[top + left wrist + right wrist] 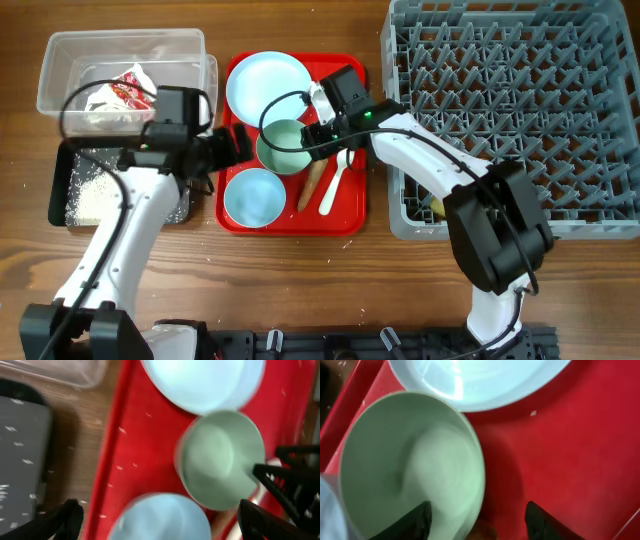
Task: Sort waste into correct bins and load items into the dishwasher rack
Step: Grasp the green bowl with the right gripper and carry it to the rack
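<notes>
On the red serving tray (352, 210) lie a pale blue plate (268, 85), a pale green bowl (282, 150), a light blue bowl (252, 196), a brown stick (312, 185) and a white spoon (333, 188). My right gripper (318, 135) (480, 522) is open and straddles the green bowl's (395, 460) right rim, one finger inside and one over the tray. My left gripper (235, 145) (162, 525) is open and empty above the tray's left edge. The red-and-white wrapper (130, 88) lies in the clear tub (60, 60). White grains cover the black tray (60, 175).
The grey dishwasher rack (510, 110) fills the right side, close against the red tray's right edge. A small yellow shape (437, 207) shows in its near-left corner, mostly behind my right arm. The tub and black tray sit left of the red tray.
</notes>
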